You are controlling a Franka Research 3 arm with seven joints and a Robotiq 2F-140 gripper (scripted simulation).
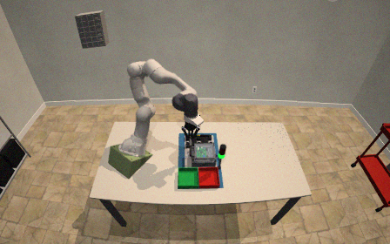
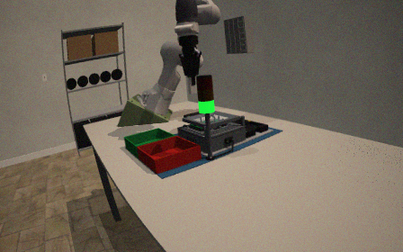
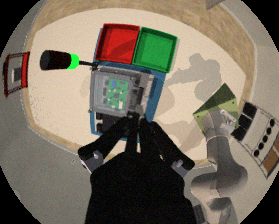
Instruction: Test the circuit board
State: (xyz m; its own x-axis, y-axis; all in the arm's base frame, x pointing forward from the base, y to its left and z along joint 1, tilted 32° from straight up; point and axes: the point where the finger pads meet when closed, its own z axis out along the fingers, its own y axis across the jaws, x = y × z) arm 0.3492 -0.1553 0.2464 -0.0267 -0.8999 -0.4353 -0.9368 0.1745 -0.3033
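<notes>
The tester (image 1: pixel 202 153) stands on the blue mat with its lid shut, and the green circuit board (image 1: pixel 203 152) shows through the lid; it also shows in the wrist view (image 3: pixel 117 92). The signal tower (image 2: pixel 205 96) beside the tester glows green, also in the wrist view (image 3: pixel 71 62). My gripper (image 3: pixel 138 109) is shut and empty, hanging well above the tester's far side; it also shows in the exterior view (image 2: pixel 191 76). The green bin (image 1: pixel 188 178) and the red bin (image 1: pixel 209 177) stand side by side in front of the tester. The hook and its tab are too small to make out.
The black tray (image 2: pixel 255 128) lies on the mat behind the tester. The arm's green base block (image 1: pixel 130 158) stands at the table's left. A shelf rack (image 2: pixel 96 76) and a red cart (image 1: pixel 388 166) stand off the table.
</notes>
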